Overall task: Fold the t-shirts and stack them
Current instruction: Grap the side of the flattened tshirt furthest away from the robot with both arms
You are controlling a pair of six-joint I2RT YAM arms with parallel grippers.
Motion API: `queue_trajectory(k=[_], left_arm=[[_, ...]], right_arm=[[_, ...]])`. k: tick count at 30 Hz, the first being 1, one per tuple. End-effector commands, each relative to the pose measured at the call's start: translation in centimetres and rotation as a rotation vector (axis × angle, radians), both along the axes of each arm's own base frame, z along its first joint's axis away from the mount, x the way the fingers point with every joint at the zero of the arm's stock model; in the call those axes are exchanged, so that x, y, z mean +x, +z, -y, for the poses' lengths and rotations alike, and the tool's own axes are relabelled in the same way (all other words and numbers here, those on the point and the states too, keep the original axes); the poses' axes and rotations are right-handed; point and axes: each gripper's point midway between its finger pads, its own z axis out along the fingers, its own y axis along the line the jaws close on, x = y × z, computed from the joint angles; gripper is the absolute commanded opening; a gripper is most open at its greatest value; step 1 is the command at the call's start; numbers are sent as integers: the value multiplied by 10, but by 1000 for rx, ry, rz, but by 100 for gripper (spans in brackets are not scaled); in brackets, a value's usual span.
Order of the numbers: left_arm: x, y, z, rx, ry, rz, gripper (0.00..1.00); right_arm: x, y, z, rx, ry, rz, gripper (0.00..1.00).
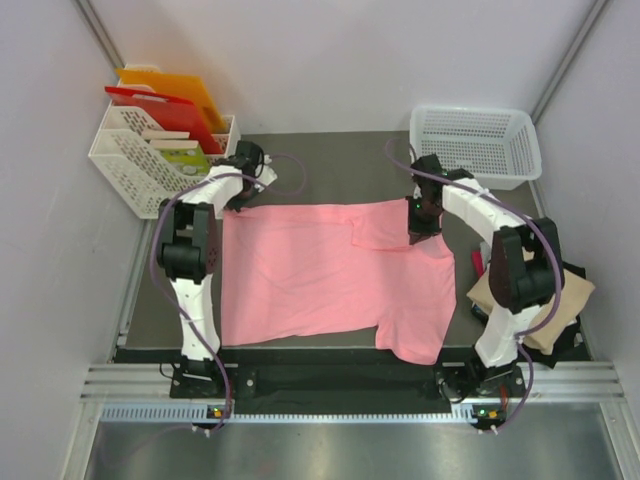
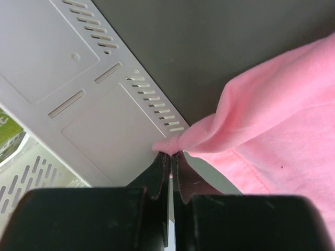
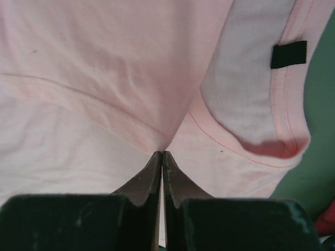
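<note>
across the dark table (image 1: 330, 160), a pink shirt (image 1: 300, 280) lies spread flat, its far-right sleeve folded over. a white basket (image 1: 475, 140) stands at far right, a tan shirt (image 1: 578, 292) off the right edge. left gripper (image 2: 170, 155) pinches the pink shirt's far-left corner; right gripper (image 3: 162, 153) is clamped on its cloth beside the collar.

A salmon-pink t-shirt (image 1: 310, 275) lay spread on the dark table (image 1: 330, 160), one sleeve folded over at its far right. The left gripper (image 1: 241, 192) met its far-left corner, and the right gripper (image 1: 422, 230) met the folded sleeve. A tan t-shirt (image 1: 574, 290) lay right of the right arm.
</note>
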Motion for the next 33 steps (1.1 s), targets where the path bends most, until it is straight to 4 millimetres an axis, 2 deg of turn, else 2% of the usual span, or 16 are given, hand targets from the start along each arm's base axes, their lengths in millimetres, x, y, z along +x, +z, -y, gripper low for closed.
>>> queue_trajectory(k=[1,4,8,15,16,17,19,21,22,23,25,26,33], left_arm=[[3,42,-18,20,42,109,0],[1,48,-19,7,49,118,0],[-11,45,-17,-13,66,76,1],[-28,33,-9,-71,90,36,29],[-30,30,-8,-82,98,30,39],[-32,27,-7,-85,100,22,43],[-36,20,-5,-99,111,10,46],[-38,16,-3,-115,112,2,41],[-39,14,-2,-122,115,-3,35],[-39,12,1,-131,113,-7,23],[-38,9,1,-130,111,-13,10],[-37,10,2,-127,111,-11,0],[-24,17,3,-130,109,23,0]], right_arm=[[6,58,2,32,-4,132,0],[0,67,5,32,-6,149,0],[-7,74,7,33,-4,154,0],[-9,83,7,42,-8,172,0],[-8,84,6,45,-7,172,0],[-9,84,6,46,-6,174,0],[-9,84,7,44,-7,171,0],[-8,85,6,45,-7,172,0],[-8,85,7,45,-10,172,0],[-7,85,6,46,-10,174,0],[-8,84,6,47,-8,170,0],[-7,86,5,50,-7,174,0],[-6,87,5,54,-8,176,0]])
